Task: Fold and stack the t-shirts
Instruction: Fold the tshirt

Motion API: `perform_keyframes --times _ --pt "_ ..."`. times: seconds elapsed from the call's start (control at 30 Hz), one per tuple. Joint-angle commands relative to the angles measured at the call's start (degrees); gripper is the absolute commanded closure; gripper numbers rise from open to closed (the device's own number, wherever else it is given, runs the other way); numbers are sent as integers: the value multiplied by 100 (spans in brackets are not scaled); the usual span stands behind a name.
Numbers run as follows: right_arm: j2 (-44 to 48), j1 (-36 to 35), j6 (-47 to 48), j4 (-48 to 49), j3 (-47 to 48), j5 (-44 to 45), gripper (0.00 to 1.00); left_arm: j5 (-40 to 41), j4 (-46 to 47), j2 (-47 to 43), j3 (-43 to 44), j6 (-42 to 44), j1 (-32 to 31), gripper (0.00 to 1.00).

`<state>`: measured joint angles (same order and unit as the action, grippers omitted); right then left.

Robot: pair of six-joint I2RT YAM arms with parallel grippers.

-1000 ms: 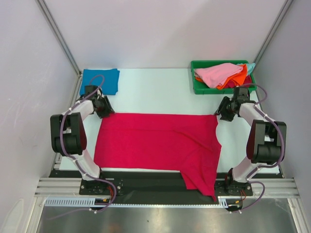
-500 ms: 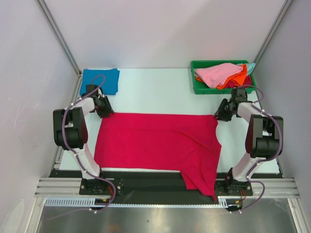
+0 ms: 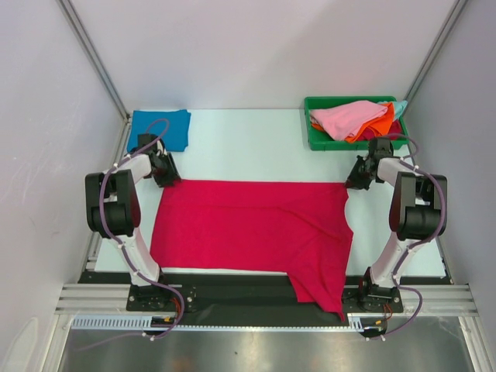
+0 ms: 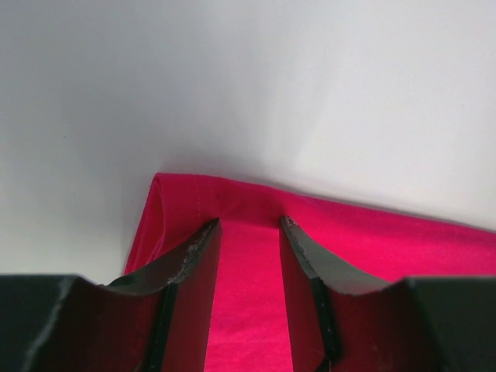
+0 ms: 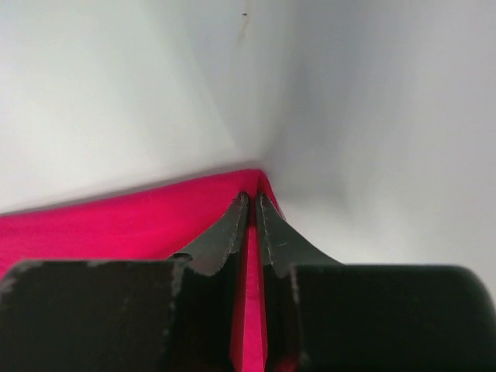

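Note:
The crimson t-shirt [image 3: 248, 229] lies spread flat across the table, with one part hanging over the near edge. My left gripper [image 3: 166, 175] is at its far left corner. In the left wrist view the left gripper [image 4: 248, 225] stands open, its fingers [image 4: 194, 267] apart over the flat crimson t-shirt [image 4: 248, 294]. My right gripper [image 3: 354, 180] is at the far right corner. In the right wrist view the right gripper [image 5: 253, 198] is shut on a thin raised fold of the crimson t-shirt [image 5: 116, 225].
A folded blue t-shirt [image 3: 160, 128] lies at the far left corner of the table. A green bin [image 3: 329, 144] at the far right holds a pink t-shirt [image 3: 349, 118], an orange one [image 3: 381, 124] and a light blue one [image 3: 400, 106], just behind my right gripper.
The right gripper has closed onto the far right corner of the crimson t-shirt, and its arm has drawn in slightly. The left gripper has stayed at the far left corner.

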<state>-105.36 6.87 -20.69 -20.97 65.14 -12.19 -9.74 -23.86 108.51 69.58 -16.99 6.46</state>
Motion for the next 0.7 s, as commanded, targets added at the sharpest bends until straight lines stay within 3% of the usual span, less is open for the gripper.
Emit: perform_keyframes --times 0.0,0.1,0.27,0.37,0.47,0.67 --pt "-116 60 135 -21 200 331 90 700 92 223 -15 293 84 57" --pt "-142 68 56 -74 183 366 84 771 83 215 -15 250 84 57" --pt "-125 -46 -6 -363 323 628 57 912 92 -373 -225 153 66 54" --pt "24 -81 -5 -776 499 892 47 1104 -206 -1110 -348 144 57 52" --pt "453 -90 -31 -1102 570 1199 43 1220 -391 -2077 -568 30 40 49" --pt "1596 -273 302 -1602 272 1553 39 325 -629 -4095 -1498 -242 -285 50"
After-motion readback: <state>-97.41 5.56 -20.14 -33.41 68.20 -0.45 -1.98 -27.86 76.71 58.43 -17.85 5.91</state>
